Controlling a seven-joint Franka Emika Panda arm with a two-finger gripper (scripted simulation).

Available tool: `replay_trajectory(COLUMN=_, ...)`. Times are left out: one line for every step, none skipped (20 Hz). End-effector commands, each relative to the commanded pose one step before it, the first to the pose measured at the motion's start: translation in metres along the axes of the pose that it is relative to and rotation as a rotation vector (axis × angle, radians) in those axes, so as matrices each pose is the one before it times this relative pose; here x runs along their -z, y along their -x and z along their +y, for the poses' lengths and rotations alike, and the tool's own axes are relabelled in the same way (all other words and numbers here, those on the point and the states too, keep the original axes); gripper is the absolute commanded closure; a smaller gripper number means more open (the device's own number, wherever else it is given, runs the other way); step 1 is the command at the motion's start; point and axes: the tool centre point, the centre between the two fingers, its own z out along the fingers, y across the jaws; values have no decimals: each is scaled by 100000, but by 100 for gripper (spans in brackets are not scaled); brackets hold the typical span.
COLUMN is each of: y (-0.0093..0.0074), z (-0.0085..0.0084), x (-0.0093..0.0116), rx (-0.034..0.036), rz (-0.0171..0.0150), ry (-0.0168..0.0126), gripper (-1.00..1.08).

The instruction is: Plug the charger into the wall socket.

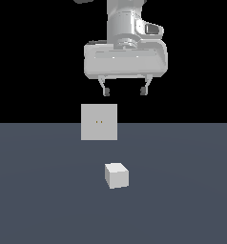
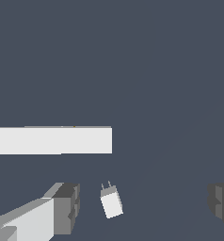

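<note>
Nearest the exterior camera sits the small plain white-grey cube of a charger [image 1: 117,175], resting on the dark slate-blue table [image 1: 182,200], apart from and in front of the flat upright light-grey square wall socket [image 1: 99,122] with its two tiny yellowish dots. High above both hangs the white gripper [image 1: 124,91], jaws spread wide and holding nothing. What matters for the coming move, I judge: the charger lies well below the gripper, between the fingers' line (the wrist view shows it there, two thin prongs [image 2: 107,184] pointing roughly toward the socket's top edge), so a mostly straight descent should bracket it
</note>
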Motion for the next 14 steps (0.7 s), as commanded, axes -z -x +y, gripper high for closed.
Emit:
replay_trajectory(y=0, z=1, x=0, rx=0, rz=0, ry=0, gripper=-92)
replay_trajectory(y=9, z=17, x=-21, rx=0, rz=0, ry=0, gripper=-92)
replay_trajectory(y=39, z=-33, x=-23, rx=140, rz=64, ry=-15, gripper=-92)
replay_trajectory(y=61, z=-20, x=-54, rx=176, rz=81, ry=-21, gripper=-92)
replay_trajectory(y=86, z=-29, x=-75, rx=249, rz=115, ry=-30, gripper=-92)
replay_trajectory(y=111, z=-35, x=-98, rx=318, rz=146, ry=-38, gripper=-92)
replay_trajectory(y=136, z=-45, x=-120, rx=394, rz=182, ry=-47, gripper=-92)
replay_trajectory(y=162, z=-53, x=-143, rx=467, rz=215, ry=-56, gripper=-92)
replay_trajectory(y=187, z=-61, x=-165, rx=540, rz=249, ry=-65, gripper=-92)
replay_trajectory(y=212, z=-69, x=-188, rx=614, rz=283, ry=-73, gripper=-92)
replay_trajectory(y=238, z=-76, x=-211, rx=686, rz=316, ry=-82, gripper=-92)
replay_trajectory(y=263, z=-84, x=-234, rx=758, rz=350, ry=-91, gripper=-92)
replay_trajectory(y=288, z=-93, x=-256, rx=834, rz=385, ry=-100, gripper=-92)
replay_trajectory(y=313, z=-101, x=-279, rx=908, rz=419, ry=-109, gripper=-92)
